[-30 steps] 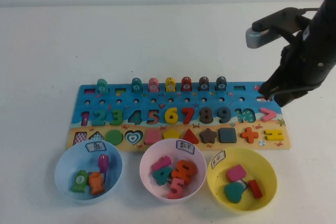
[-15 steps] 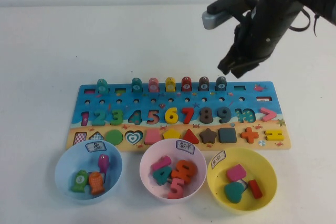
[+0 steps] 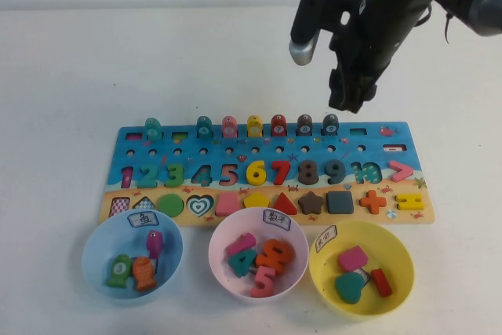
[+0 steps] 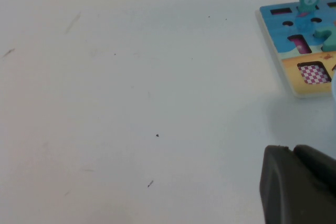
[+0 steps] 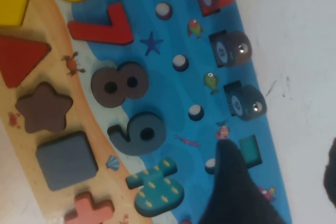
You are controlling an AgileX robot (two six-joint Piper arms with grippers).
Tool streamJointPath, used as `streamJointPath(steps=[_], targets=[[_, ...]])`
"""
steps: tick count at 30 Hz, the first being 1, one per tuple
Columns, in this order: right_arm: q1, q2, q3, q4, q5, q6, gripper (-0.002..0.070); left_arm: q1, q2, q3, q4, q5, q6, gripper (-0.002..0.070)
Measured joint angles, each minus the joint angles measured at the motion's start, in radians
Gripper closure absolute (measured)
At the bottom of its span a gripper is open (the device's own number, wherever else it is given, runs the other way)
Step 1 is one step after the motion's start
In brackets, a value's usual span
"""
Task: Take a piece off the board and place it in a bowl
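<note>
High view: right hand (image 3: 347, 100), jaws spread and empty, hovers upper right above the piece (image 3: 330, 124) standing on the board (image 3: 235, 190). Left hand (image 4: 299, 184): parked over bare table. Next, likely descend, pinch, carry to the bowl (image 3: 98, 245).

board (image 3: 267, 170) number pieces 2, 3 and 6 to 9

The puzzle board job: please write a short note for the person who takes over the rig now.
Right gripper: open, empty, above the board's far edge, over the slate-blue fish.
Left gripper: parked over bare table, left of the board.
The slate-blue fish stands on the board in the fish row's right end.
The light-blue bowl, near left, holds three pieces.
Done: nothing with this fish.
Left: grasp it, lift it, drop it into the light-blue bowl.
</note>
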Motion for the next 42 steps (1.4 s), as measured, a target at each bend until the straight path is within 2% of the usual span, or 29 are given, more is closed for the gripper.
streamJointPath(steps=[6, 15, 36, 39, 42], targets=[[0.000, 0.050, 0.000, -0.002, 0.000, -0.059, 0.0337, 0.000, 0.000, 0.000, 0.000, 0.000, 0.000, 0.0679], [-0.020, 0.075, -0.002, 0.081, 0.000, -0.054, 0.0336, 0.000, 0.000, 0.000, 0.000, 0.000, 0.000, 0.0680], [-0.028, 0.075, -0.002, 0.109, -0.025, -0.072, 0.0336, 0.000, 0.000, 0.000, 0.000, 0.000, 0.000, 0.0679], [-0.028, 0.075, -0.002, 0.147, -0.023, -0.137, 0.0336, 0.000, 0.000, 0.000, 0.000, 0.000, 0.000, 0.0679], [-0.028, 0.075, -0.002, 0.173, -0.023, -0.273, 0.0336, 0.000, 0.000, 0.000, 0.000, 0.000, 0.000, 0.0679]])
